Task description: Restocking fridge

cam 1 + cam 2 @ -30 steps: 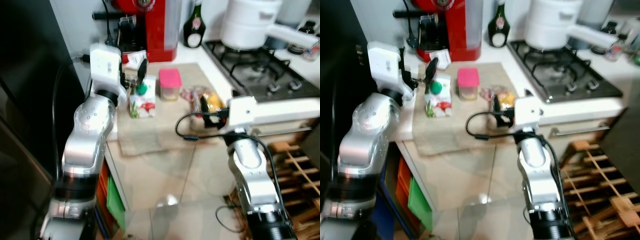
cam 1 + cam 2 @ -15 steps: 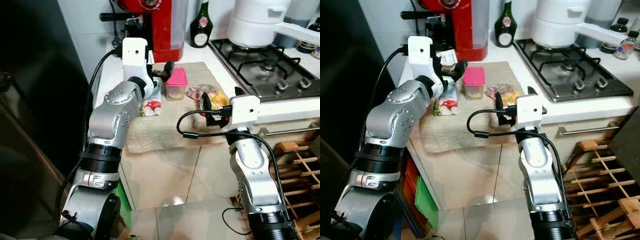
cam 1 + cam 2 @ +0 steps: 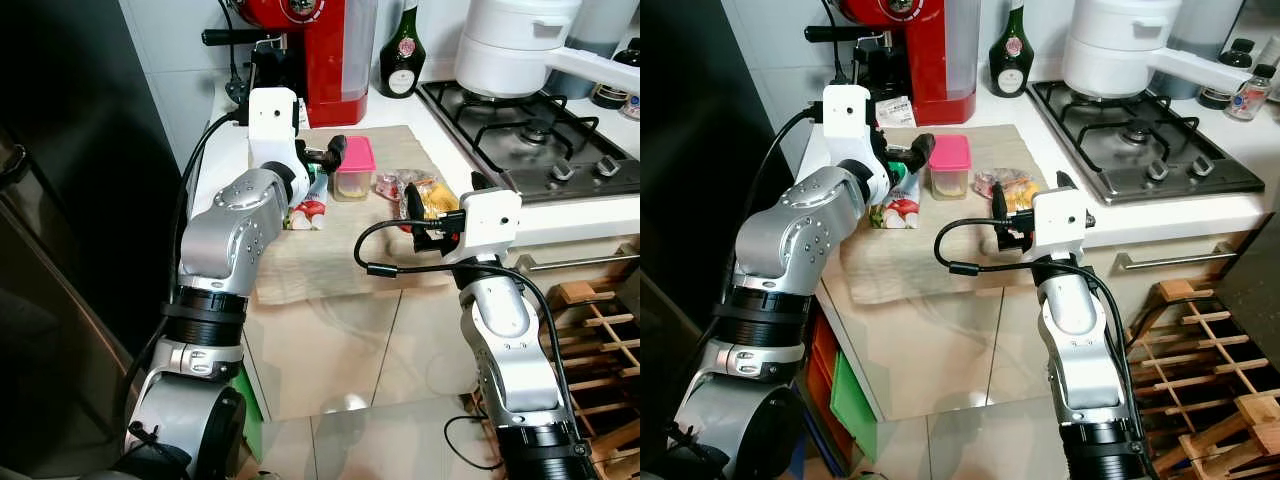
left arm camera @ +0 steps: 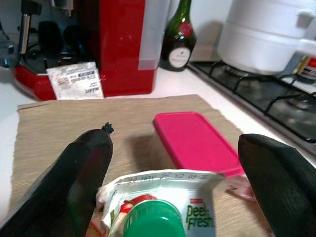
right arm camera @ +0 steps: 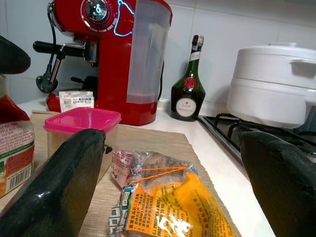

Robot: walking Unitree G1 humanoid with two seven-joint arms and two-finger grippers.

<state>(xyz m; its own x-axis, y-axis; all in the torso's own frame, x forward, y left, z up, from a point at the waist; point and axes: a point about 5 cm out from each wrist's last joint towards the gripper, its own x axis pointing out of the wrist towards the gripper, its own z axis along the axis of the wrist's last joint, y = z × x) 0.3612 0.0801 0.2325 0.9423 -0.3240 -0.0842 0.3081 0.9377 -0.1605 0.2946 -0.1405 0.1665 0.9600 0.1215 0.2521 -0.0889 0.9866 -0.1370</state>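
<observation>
Left eye view: left tool sits upper centre, fingers spread around the top of the milk carton, which stands on the woven mat on the worktop. The carton is mostly hidden by the arm. Pink-lidded tub just beside it, snack bag to the right. Right tool hovers by the bag, centre right. Dark fridge fills the left edge.

Right eye view: same layout; green cap of the carton visible between the left tool's fingers. Red coffee machine and green bottle along the top, stove upper right.

Left wrist view: fingers wide apart, astride the carton top at bottom centre, not closed on it. Judged: lined up to pinch it for the fridge.

Right wrist view: fingers wide open, nothing held; the bag lies bottom centre between them. Probably staged for the next pick.
</observation>
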